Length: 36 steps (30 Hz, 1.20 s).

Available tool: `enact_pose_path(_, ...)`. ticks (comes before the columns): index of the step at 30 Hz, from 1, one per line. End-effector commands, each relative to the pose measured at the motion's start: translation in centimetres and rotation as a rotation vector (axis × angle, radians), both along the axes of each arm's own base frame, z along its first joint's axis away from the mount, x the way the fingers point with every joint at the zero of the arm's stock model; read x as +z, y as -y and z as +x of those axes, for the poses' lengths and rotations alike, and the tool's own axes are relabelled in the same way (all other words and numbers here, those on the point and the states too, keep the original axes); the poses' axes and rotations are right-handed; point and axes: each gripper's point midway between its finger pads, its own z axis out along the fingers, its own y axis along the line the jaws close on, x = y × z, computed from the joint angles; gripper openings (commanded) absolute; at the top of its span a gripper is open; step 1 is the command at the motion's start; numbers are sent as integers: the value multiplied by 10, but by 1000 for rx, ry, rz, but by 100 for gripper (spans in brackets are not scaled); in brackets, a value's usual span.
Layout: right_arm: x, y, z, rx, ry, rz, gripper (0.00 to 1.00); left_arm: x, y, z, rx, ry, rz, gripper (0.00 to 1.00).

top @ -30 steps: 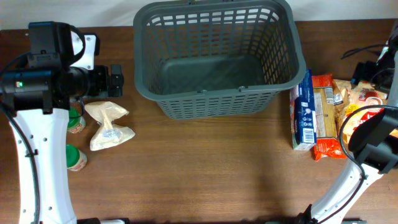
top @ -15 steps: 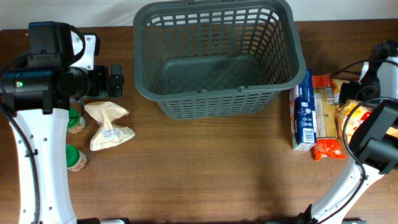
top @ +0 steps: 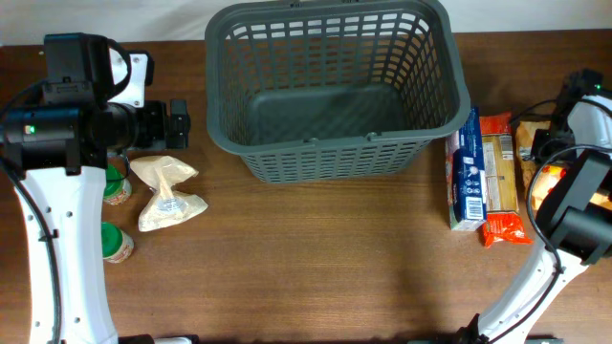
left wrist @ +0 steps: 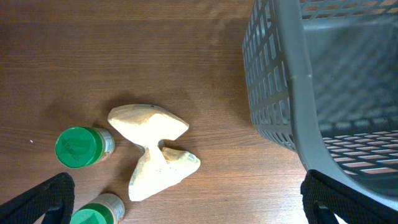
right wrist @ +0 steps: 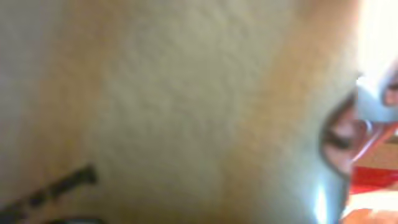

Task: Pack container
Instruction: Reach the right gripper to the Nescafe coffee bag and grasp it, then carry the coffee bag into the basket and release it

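Your container (top: 330,153), the big dark grey lattice basket, sits at the far middle of the desk (top: 316,268) with its open top facing up. Your left claw (top: 180,124) hangs above the desk just left of the basket, and in the left wrist view its two dark fingers (left wrist: 37,199) stand at the bottom corners, spread wide with nothing between them. Under and in front of it lies a pale beige bag (left wrist: 152,149) twisted at its middle, flat on the wood, and two green-lidded jars (left wrist: 78,147) stand just beside it on the side away from the basket. On your right a blue box (top: 466,172) lies just beside the basket's near right corner, with an orange-red packet (top: 499,182) right against it and more packets farther right. Your right claw (top: 550,143) is down among those packets; the right wrist view is a close blur of tan packaging, so you cannot tell whether that claw is spread or pinching anything
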Motion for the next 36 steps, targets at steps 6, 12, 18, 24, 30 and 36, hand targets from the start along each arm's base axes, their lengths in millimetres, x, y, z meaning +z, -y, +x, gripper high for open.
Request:
enact_pose_path(6, -90, -53, -24, -155, -59, 305, 4, -1, 1, -1, -10, -5, -4, 99)
enact_pose_path(12, -65, -56, -9, -174, 10, 334, 4, -1, 1, -1, -9, -5, -5, 99)
enact_pose_path(18, 30, -41, 22, -158, 212, 253, 4, -1, 0, -1, -9, -5, -4, 99)
enact_pose_path(24, 209, -59, 36, -42, 567, 109, 4, -1, 0, -1, -9, -5, -4, 99)
enact_pose_path(30, 359, -135, 14, 206, 888, 10, 4, -1, 0, -1, -9, -5, -4, 99)
enact_pose_path(36, 449, -240, -6, 624, 1116, -26, 4, -1, 1, -1, -10, -5, -4, 99)
